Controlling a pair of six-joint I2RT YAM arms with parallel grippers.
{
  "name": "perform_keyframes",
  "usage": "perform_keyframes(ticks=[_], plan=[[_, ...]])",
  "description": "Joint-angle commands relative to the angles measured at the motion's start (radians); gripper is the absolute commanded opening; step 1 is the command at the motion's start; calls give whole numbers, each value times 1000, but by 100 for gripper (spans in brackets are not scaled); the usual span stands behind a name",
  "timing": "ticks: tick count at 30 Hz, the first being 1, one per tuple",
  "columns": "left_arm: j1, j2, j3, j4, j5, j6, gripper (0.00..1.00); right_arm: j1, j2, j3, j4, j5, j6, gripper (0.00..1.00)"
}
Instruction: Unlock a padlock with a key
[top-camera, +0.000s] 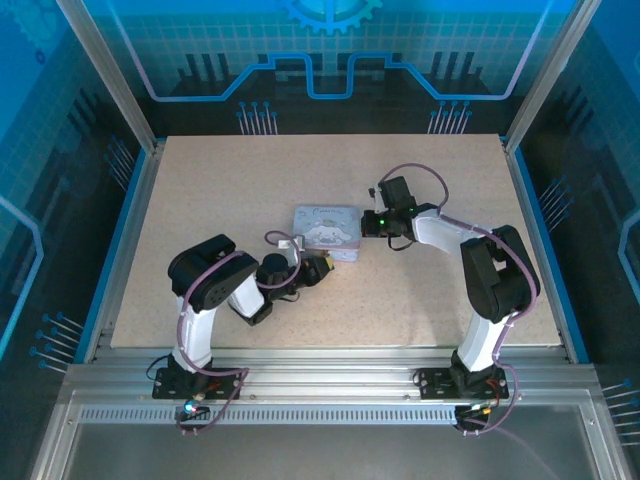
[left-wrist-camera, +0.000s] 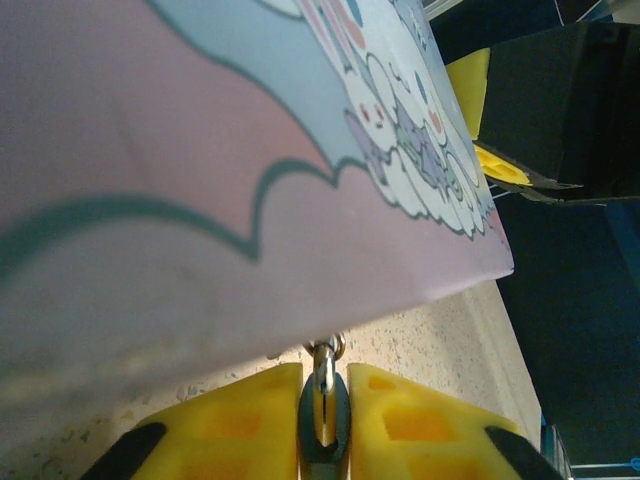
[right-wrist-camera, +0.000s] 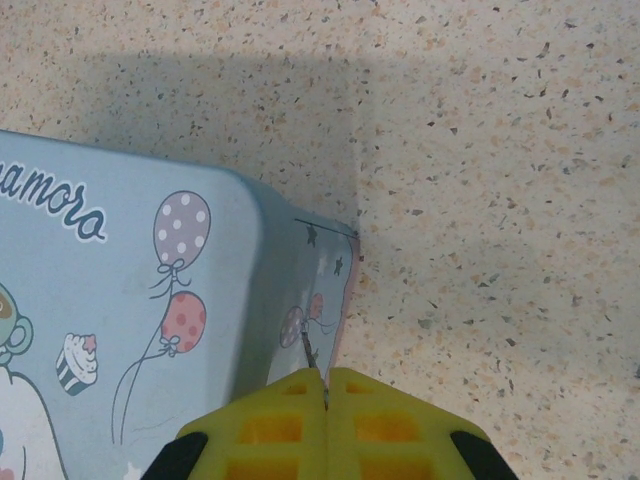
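Speckled, stone-look table (top-camera: 200, 190) carries one rounded rectangular tin (top-camera: 325, 225), glossy and printed with cartoon balloons, its lid blurred in the left wrist view. Two tools have pocketed yellow fingers. The right tool (right-wrist-camera: 325, 378) is closed on a thin key at the tin's end wall. The left tool (left-wrist-camera: 324, 400) pinches one small ringed metal padlock (left-wrist-camera: 324, 362), its shackle at the tin's edge.

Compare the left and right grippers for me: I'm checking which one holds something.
The left gripper pinches a small dark-and-metal piece, likely the padlock, between its fingers. The right gripper has its fingers pressed together, a thin dark key between them. The left sits at the near side of the tin, the right at its right end. Both have yellow fingers close to the tin.
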Motion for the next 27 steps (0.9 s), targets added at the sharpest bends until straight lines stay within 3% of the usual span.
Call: perform_keyframes(ticks=[1, 14, 27], plan=[[13, 6, -18, -94, 32, -35, 13, 13, -39, -4, -15, -16, -11, 0], [13, -115, 45, -308, 61, -61, 1, -42, -191, -111, 3, -38, -6, 0], [-9, -182, 171, -472, 61, -129, 0, -136, -488, -379, 138, -231, 69, 0]])
